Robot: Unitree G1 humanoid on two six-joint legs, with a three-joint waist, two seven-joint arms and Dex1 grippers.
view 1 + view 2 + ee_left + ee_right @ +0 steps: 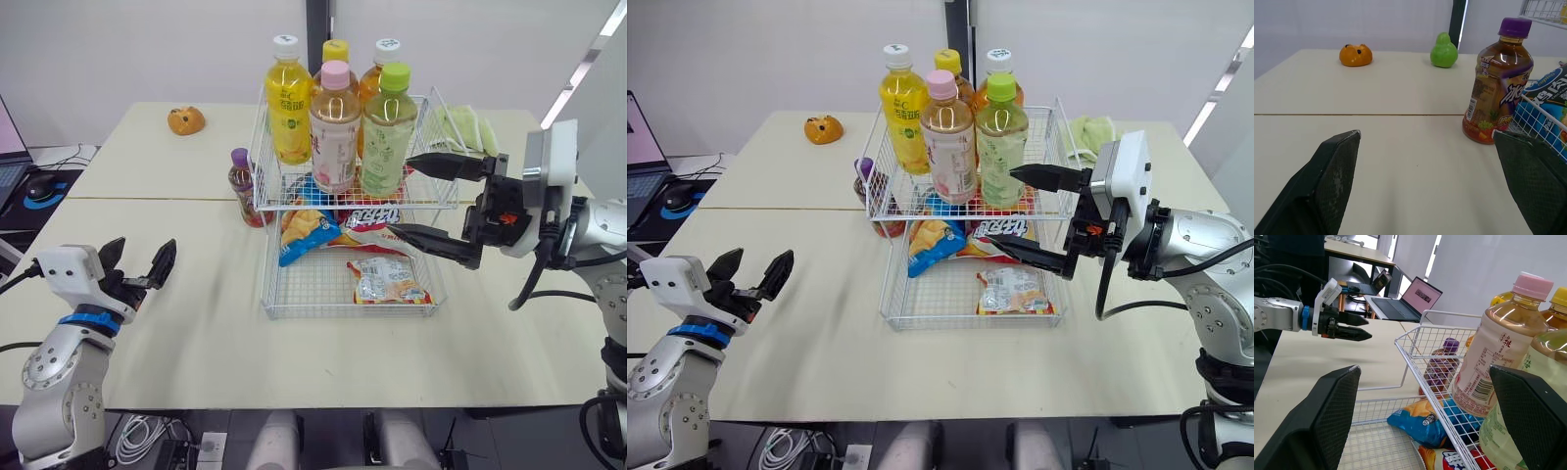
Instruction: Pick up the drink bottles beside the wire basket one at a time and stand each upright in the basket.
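A two-tier wire basket [343, 314] stands mid-table. Its upper tier holds several upright bottles, with a pink-capped one [334, 127] and a green-capped one [384, 132] in front. A small purple-capped bottle [243, 186] [1496, 83] stands upright on the table, just left of the basket. My left gripper [142, 250] hovers open near the table's front left, well short of that bottle, with nothing between its fingers. My right gripper [402, 196] is open at the basket's right side, one finger by the green-capped bottle and the other above the lower tier.
Snack bags [389, 281] lie in the basket's lower tier. An orange bun-shaped toy [186, 119] sits at the far left, and a green pear [1444, 50] behind the basket. A pale green cloth [468, 127] lies at the back right. A laptop and mouse [39, 184] sit off the left edge.
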